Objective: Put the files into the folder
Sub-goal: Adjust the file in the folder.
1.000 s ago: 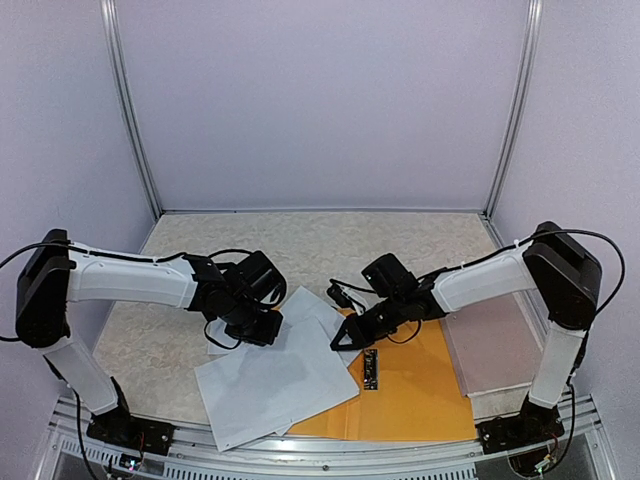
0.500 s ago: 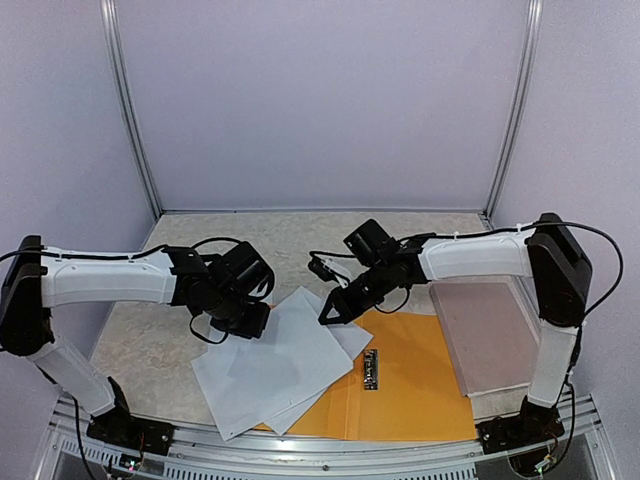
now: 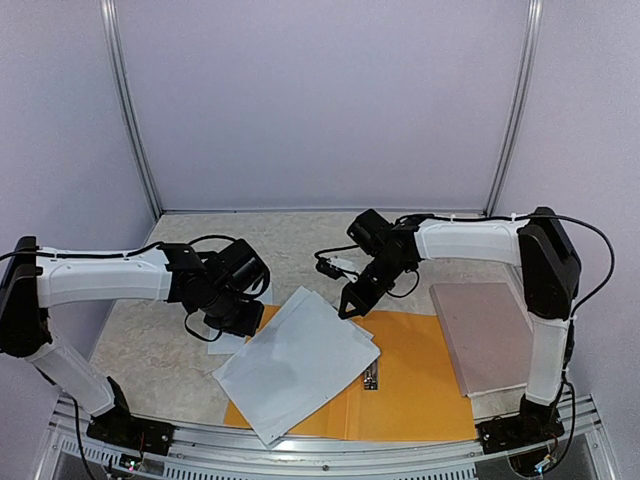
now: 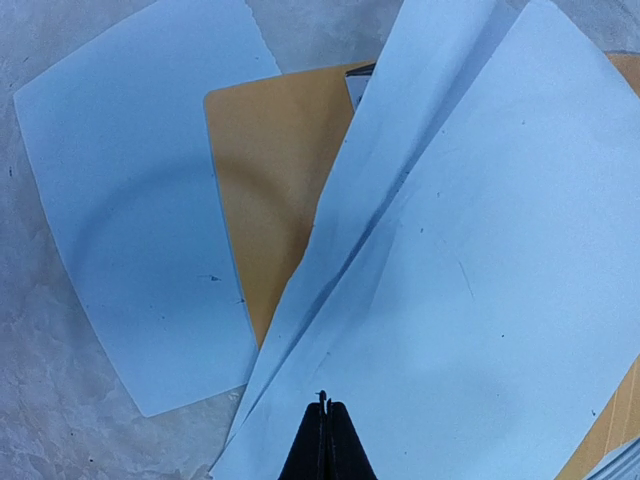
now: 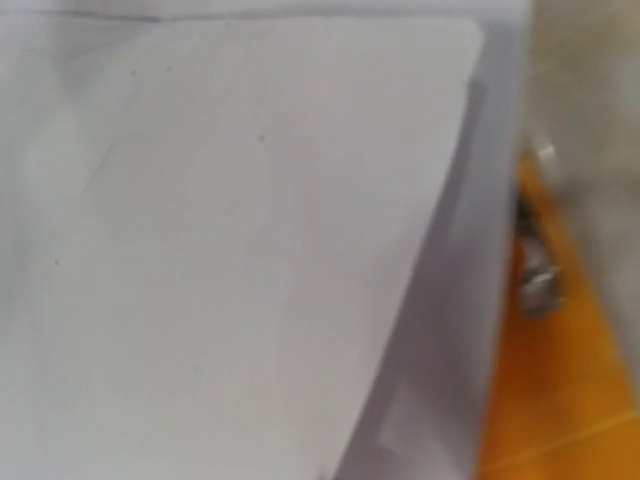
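Note:
The folder lies open and flat at the table's near edge, orange-yellow, with its small metal clip at the centre fold. The files, blank-looking white sheets, lie fanned and skewed over the folder's left half. One more sheet sticks out past the folder's left edge onto the table. My left gripper is shut, its tips over the top sheet near its left edge, holding nothing. My right gripper is shut at the stack's far right corner. Its fingers are hidden in the blurred right wrist view, which shows only paper, folder and clip.
A pinkish-brown flat board lies on the right side of the table beside the folder. The marbled tabletop stretches behind both arms to the grey back wall. A metal rail runs along the near edge.
The stack of sheets has slid right and turned, now lying more over the folder and reaching the clip. My right gripper moved farther back and right; my left gripper shifted slightly left.

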Action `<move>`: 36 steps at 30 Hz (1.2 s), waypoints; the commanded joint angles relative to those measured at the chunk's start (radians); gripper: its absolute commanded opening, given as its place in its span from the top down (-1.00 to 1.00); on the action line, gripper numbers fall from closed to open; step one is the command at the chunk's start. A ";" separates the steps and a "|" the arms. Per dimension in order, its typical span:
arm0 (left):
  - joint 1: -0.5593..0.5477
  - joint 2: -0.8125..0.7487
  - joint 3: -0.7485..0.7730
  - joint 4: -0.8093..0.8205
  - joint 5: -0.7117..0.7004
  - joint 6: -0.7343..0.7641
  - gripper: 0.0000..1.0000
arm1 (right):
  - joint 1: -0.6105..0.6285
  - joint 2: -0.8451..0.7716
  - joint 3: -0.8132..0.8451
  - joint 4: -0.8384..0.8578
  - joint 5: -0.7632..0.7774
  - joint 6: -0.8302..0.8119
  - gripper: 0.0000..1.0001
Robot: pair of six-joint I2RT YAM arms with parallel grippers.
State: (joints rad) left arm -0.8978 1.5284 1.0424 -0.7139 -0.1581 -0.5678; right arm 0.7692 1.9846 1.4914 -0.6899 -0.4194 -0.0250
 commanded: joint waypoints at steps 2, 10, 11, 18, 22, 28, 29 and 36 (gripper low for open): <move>0.005 0.009 0.044 -0.020 0.000 0.023 1.00 | -0.033 0.043 0.101 -0.097 0.053 -0.113 1.00; 0.005 0.016 0.045 -0.024 -0.001 0.023 1.00 | -0.041 0.121 0.230 -0.143 0.046 -0.159 1.00; 0.005 0.016 0.046 -0.026 -0.002 0.023 1.00 | -0.041 0.127 0.237 -0.144 0.043 -0.162 1.00; 0.007 0.014 0.045 -0.033 -0.014 0.016 1.00 | -0.036 0.141 0.249 -0.139 0.018 -0.166 1.00; 0.009 0.010 0.045 -0.035 -0.018 0.013 1.00 | -0.029 0.148 0.260 -0.146 0.013 -0.175 1.00; 0.012 0.011 0.042 -0.036 -0.018 0.009 1.00 | -0.024 0.167 0.287 -0.155 0.014 -0.182 1.00; 0.011 0.012 0.042 -0.035 -0.017 0.009 1.00 | -0.023 0.172 0.294 -0.158 0.012 -0.184 1.00; 0.011 0.014 0.039 -0.036 -0.019 0.004 1.00 | -0.005 0.200 0.323 -0.173 0.011 -0.188 1.00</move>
State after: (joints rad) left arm -0.8913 1.5326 1.0687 -0.7341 -0.1642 -0.5552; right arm 0.7444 2.1525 1.7836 -0.8284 -0.3992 -0.1986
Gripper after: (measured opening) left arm 0.002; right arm 0.003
